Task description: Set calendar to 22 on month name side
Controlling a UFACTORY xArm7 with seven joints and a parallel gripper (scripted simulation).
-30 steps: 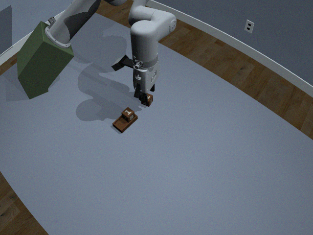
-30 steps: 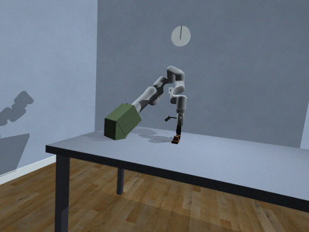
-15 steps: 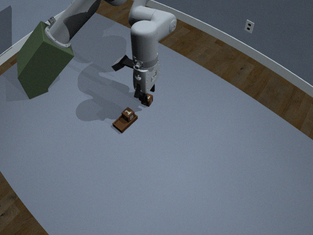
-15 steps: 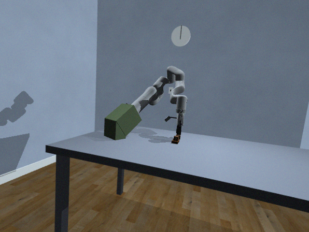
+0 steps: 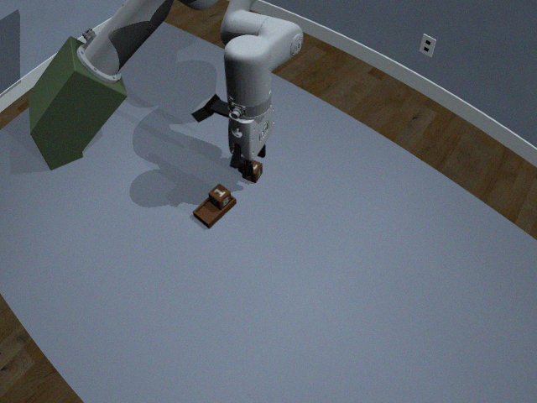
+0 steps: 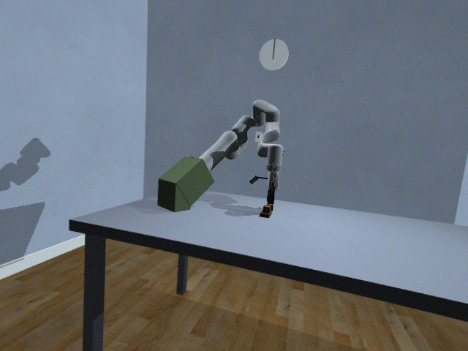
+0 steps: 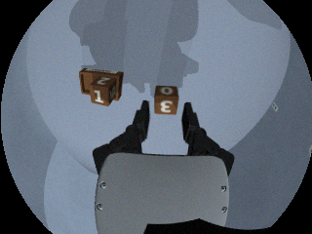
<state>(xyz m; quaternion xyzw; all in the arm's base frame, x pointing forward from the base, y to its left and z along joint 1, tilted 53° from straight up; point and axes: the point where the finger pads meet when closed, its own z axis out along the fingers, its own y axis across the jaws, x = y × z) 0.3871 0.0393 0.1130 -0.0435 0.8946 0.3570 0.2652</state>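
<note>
So the half-open pincer (image 5: 248,166) (image 6: 270,204) (image 7: 166,109) held nothing, and the loose cube (image 5: 256,171) (image 7: 166,100) sat just past its fingertips, roughly centred between them.

No discernible change (at least none I can make out).
</note>
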